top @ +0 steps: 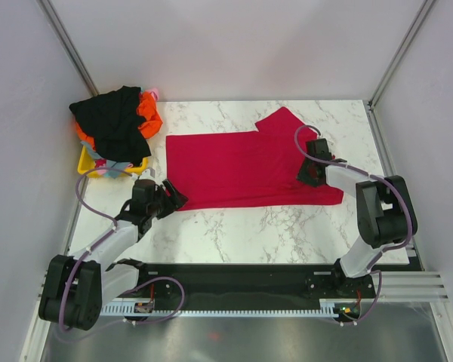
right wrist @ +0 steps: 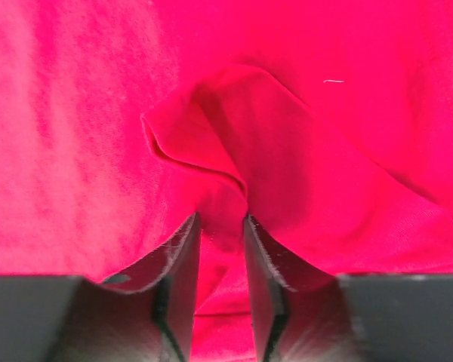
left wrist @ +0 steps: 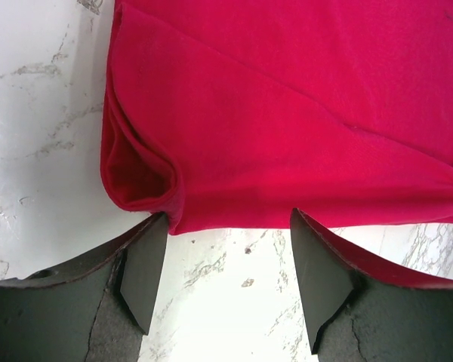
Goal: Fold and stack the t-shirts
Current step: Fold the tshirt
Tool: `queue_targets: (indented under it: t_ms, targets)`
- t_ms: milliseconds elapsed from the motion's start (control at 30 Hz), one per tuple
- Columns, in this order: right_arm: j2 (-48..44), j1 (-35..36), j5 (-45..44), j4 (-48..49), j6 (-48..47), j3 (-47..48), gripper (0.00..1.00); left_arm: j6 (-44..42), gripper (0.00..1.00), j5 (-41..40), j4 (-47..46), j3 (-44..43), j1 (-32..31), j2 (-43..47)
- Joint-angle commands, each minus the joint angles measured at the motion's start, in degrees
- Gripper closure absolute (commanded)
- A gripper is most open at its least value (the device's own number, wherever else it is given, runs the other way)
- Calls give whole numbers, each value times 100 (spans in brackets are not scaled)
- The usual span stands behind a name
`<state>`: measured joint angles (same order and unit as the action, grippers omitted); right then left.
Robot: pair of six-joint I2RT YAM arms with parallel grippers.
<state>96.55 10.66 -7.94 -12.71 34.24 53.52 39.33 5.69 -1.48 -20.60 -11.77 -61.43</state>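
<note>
From above, the crimson t-shirt [top: 241,170] lies spread on the table [top: 234,230]. The left end effector [top: 172,197] is at its near-left corner and the right end effector [top: 308,175] on its right side. The left wrist view shows jaws apart, gripping nothing. The right wrist view shows jaws closing on a raised fold [right wrist: 204,143]. A thin pinch could slip, and lifting one-sided could drag the shirt askew.

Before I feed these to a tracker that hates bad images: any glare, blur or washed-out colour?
Top view: even light, soft shadows, shirt sharp. Left wrist view: the marble table glares to near white on the left, while the cloth folds stay crisp. Right wrist view: red is oversaturated, the weave looks soft, and the right pincer's fingers blur at their edges.
</note>
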Motion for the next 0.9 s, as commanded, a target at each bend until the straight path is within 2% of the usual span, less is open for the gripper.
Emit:
queue_targets:
  t_ms: [0,67,200,367,400,567,667,767,833,867]
  targets:
    - [109,16,21,199,-22,168,64,-233,27,-25,-239,12,-45,70]
    - [153,16,38,225,-14,168,66,-242,27,-33,-239,12,-53,61]
    - [145,16,56,234,-5,177,80,-233,28,-51,-239,3,-71,52]
    - [109,112,144,181,-31,326,86,-242,28,-95,-239,-14,-106,52]
    - [127,156,153,138,-31,439,90,-242,28,-103,-239,-5,-115,52]
    - [293,261,144,-47,12,853,94,-242,28,-104,-239,-5,-124,52]
    - [522,341,136,-258,22,1230,90,-242,28,-130,-239,-14,-133,35]
    - [777,393,74,-635,22,1626,80,-242,29,-121,-230,-14,-133,26]
    - [891,428,100,-663,30,1723,71,-250,29,-121,-230,-23,-133,17]
    - [918,437,118,-671,30,1750,64,-251,29,-121,-230,-23,-133,17]
